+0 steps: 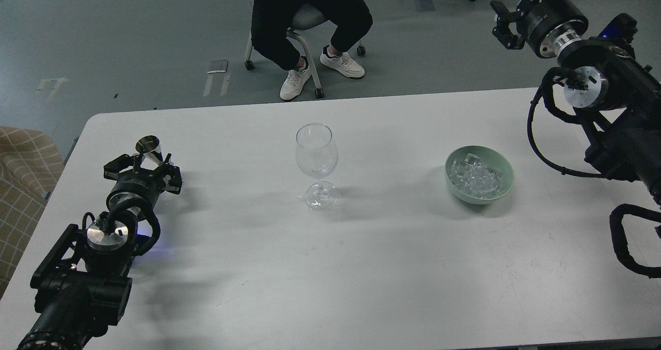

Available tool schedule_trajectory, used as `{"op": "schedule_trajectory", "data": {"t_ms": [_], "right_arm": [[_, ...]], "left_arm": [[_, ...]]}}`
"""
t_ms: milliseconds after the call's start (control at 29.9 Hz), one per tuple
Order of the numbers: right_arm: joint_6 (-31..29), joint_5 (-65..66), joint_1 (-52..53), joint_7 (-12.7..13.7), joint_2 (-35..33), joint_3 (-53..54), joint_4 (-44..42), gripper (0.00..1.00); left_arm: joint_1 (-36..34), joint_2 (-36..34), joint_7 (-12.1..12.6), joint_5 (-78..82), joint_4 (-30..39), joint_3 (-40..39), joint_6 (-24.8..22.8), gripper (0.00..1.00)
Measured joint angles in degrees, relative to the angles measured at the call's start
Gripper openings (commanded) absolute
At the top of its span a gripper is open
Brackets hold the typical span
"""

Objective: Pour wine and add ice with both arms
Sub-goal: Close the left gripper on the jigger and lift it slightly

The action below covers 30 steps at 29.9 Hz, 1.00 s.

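A clear stemmed wine glass [316, 156] stands upright at the table's middle and looks empty. No wine shows in it. A green bowl [503, 172] to its right holds the ice [475, 177], a heap of small clear cubes. A small metal measuring cup [148, 150] is at the table's left. My left gripper [143, 173] sits low right in front of the cup, its fingers closed on the cup's base, holding it. My right gripper [503, 26] is open and empty, raised beyond the table's far right corner.
The white table [361, 267] has its far edge near a seated person [310, 25] on a wheeled chair. A checked cushion [23, 185] lies off the table's left edge. My right arm's cables [542, 138] loop over the table's right side.
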State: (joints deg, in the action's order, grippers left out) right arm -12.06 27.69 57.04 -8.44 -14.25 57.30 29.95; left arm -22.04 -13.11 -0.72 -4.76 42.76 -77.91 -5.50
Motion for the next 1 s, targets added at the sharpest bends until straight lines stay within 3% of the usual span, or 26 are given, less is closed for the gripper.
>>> {"op": "schedule_trajectory", "data": {"t_ms": [1003], "right_arm": [[-0.06,0.08,-0.12,0.00,0.00,-0.17,-0.07,1.00]], "left_arm": [[-2.62,0.18,-0.16,-0.94,-5.35,-0.15,-2.90,0.39]]}}
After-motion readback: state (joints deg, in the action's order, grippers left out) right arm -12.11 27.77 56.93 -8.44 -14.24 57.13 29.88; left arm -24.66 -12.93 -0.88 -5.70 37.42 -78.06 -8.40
